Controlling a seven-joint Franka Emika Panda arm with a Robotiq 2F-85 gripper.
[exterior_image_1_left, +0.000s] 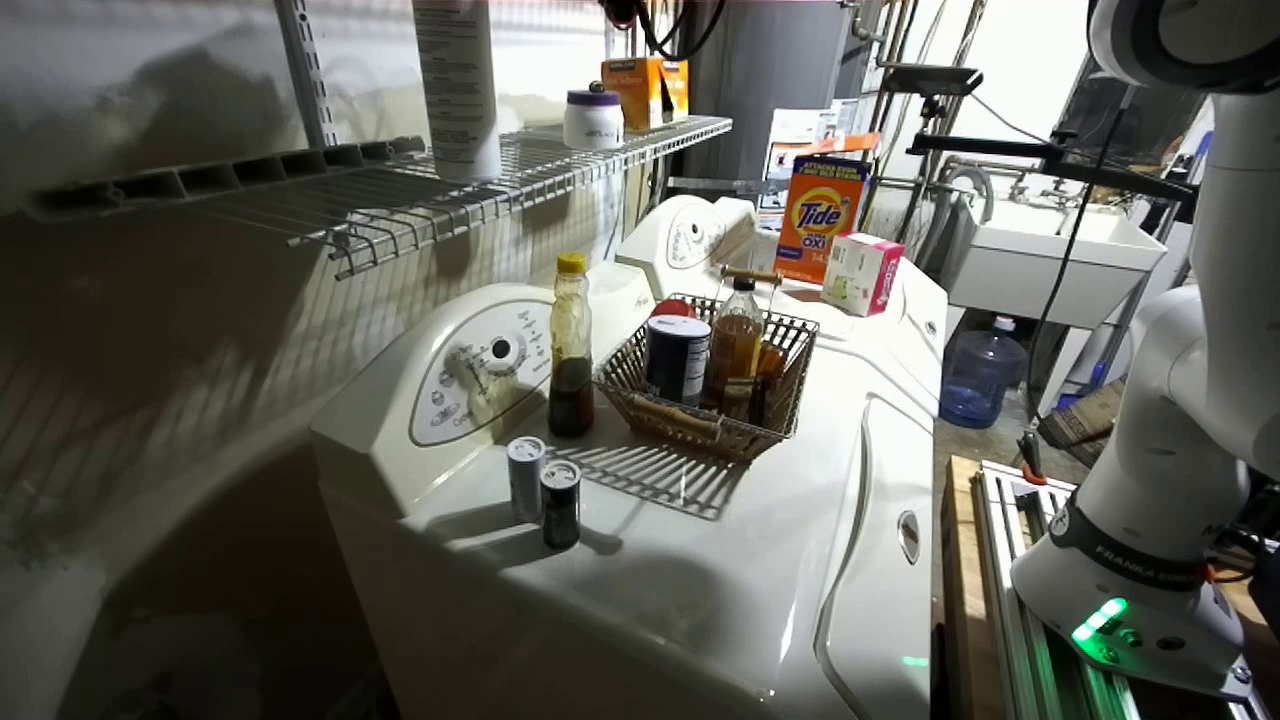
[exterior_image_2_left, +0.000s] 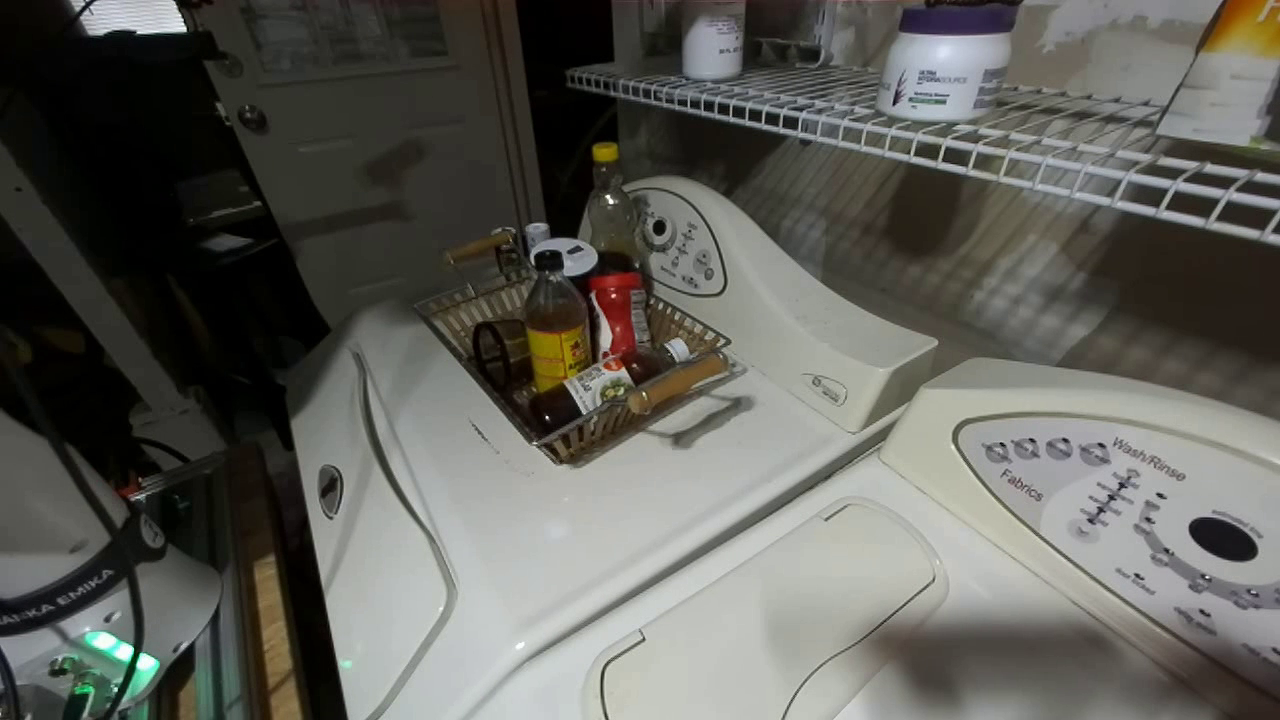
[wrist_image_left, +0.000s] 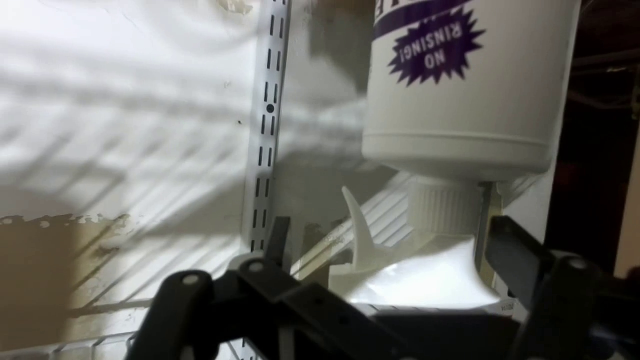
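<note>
My gripper (wrist_image_left: 397, 242) is open in the wrist view, which stands upside down. Its two dark fingers are on either side of the white spray head of a spray bottle (wrist_image_left: 460, 110). The bottle has a purple "NO RINSING!" label, and its trigger points left in this view. I see no finger clearly touching it. A tall white bottle, apparently the same one, stands upright on the wire shelf (exterior_image_1_left: 560, 165) in an exterior view (exterior_image_1_left: 460, 90). Its lower part also shows in an exterior view (exterior_image_2_left: 714, 45). Its top is out of frame in both, and I cannot see the gripper there.
A white jar with a purple lid (exterior_image_1_left: 594, 118) and an orange box (exterior_image_1_left: 635, 92) share the shelf. Below, the white machine (exterior_image_2_left: 560, 530) bears a basket (exterior_image_1_left: 675, 420) of bottles, a yellow-capped bottle (exterior_image_1_left: 571, 350) and two small shakers (exterior_image_1_left: 526, 480). A Tide box (exterior_image_1_left: 818, 215) stands behind.
</note>
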